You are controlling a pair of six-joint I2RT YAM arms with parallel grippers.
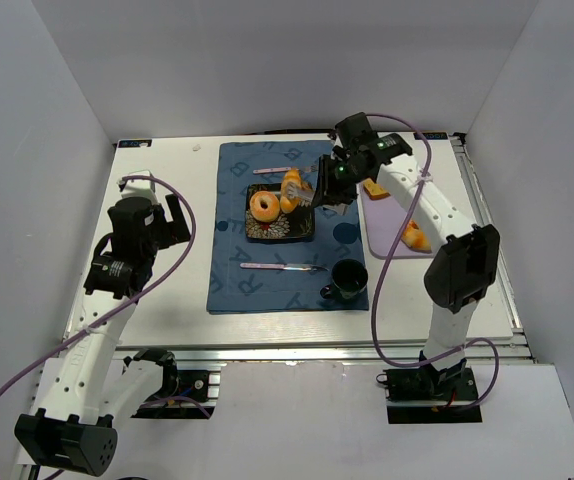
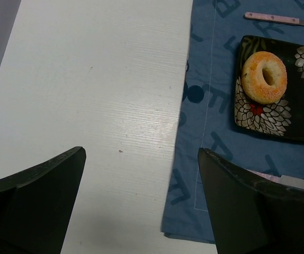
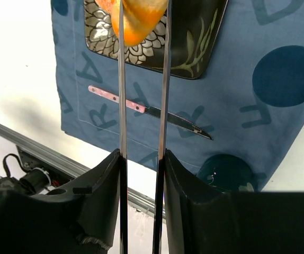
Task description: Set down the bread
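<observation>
1. The right gripper (image 3: 141, 159) is squeezing a pair of thin metal tongs (image 3: 121, 95), and their tips are pinching an orange bread piece (image 3: 139, 21).
2. That bread is sitting over the black floral plate (image 3: 194, 42) (can't tell if it's touching), beside the ring-shaped roll (image 1: 264, 207).
3. The right arm is reaching leftward over the purple board (image 1: 387, 225), wrist tilting down.
4. The left gripper (image 2: 141, 153) is hovering over the white table (image 2: 88, 79), fingers spread wide, beside the blue placemat (image 2: 205, 121).

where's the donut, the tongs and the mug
donut (image 2: 251, 79), left wrist view, left side of its ring
tongs (image 3: 121, 106), right wrist view, middle of the left blade
mug (image 1: 350, 277), top view, its dark inside
</observation>
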